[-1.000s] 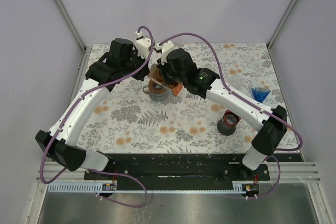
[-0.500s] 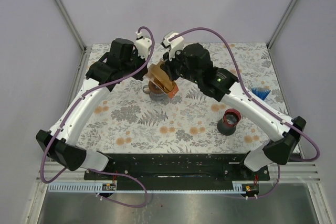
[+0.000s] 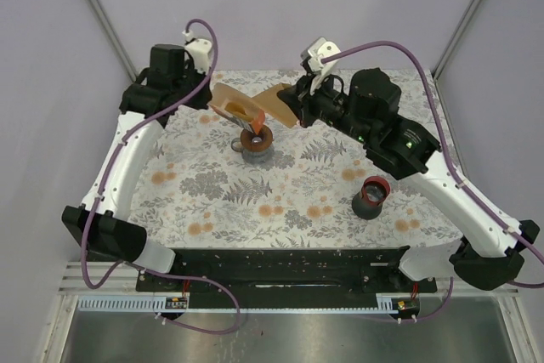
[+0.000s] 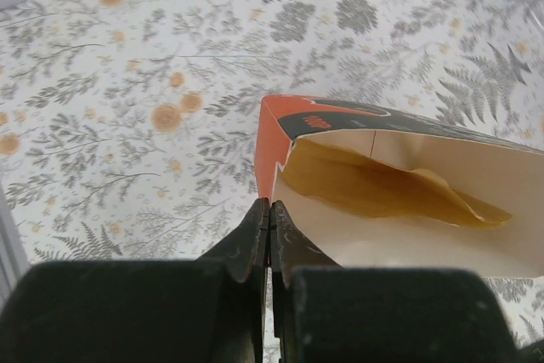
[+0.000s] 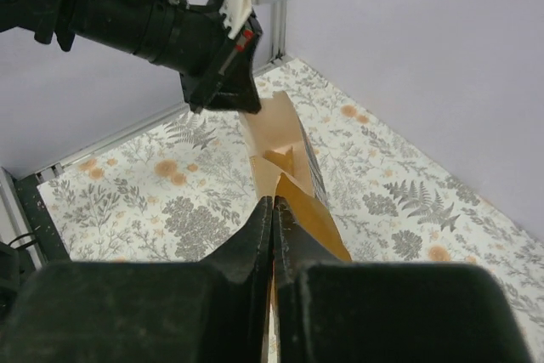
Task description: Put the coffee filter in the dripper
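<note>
coffee filter (image 3: 274, 104): thin brown paper, so likely light, limp and quick to crease or tear. a gentle pinch at its edge suits it, and it may sag or flutter on the way down. it hangs in the air above the desk (image 3: 255, 201), just beside the mouth of the box (image 3: 231, 106).

at the left, the left end effector (image 4: 269, 217) is pressed together on the box's edge, holding it tilted off the desk. below and between the arms the dripper (image 3: 257, 144) stands on the desk with nothing touching it. right of it, the right end effector (image 5: 273, 208) pinches the filter's edge. farther right stands a red-rimmed cup (image 3: 371, 195).

the left wrist view looks into the box, where more brown filters (image 4: 387, 189) lie, but it shows neither the dripper nor the held filter. the right wrist view shows the pinch closely, with the box beyond it. only the overhead view places the filter against the dripper: up and to the right of it, not over the opening.
</note>
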Available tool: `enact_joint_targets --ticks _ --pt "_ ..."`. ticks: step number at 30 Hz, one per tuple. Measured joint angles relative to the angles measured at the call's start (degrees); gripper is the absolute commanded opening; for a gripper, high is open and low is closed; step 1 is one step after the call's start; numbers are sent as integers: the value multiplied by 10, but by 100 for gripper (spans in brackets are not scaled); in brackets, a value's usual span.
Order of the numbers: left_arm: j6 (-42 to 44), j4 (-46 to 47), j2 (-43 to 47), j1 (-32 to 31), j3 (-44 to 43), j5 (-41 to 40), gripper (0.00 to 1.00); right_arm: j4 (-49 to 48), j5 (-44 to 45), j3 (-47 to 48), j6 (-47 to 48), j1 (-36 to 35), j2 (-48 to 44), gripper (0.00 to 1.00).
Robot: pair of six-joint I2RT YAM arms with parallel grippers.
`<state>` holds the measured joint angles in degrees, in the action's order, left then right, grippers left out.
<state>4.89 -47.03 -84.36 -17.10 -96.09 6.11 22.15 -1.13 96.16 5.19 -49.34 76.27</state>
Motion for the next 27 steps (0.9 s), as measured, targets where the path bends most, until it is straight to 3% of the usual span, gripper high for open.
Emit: enact_joint_targets --ticks 6,12,20,27 --pt "-22 5 -6 105 -21 28 0 5 22 7 32 0 -14 0" --pt "-48 23 -37 167 12 45 0 33 41 25 84 4 40 0" --pt "-73 56 -101 224 91 49 0 80 51 24 147 10 108 0" --pt "-80 89 -133 231 125 42 1 106 43 24 190 10 122 0"
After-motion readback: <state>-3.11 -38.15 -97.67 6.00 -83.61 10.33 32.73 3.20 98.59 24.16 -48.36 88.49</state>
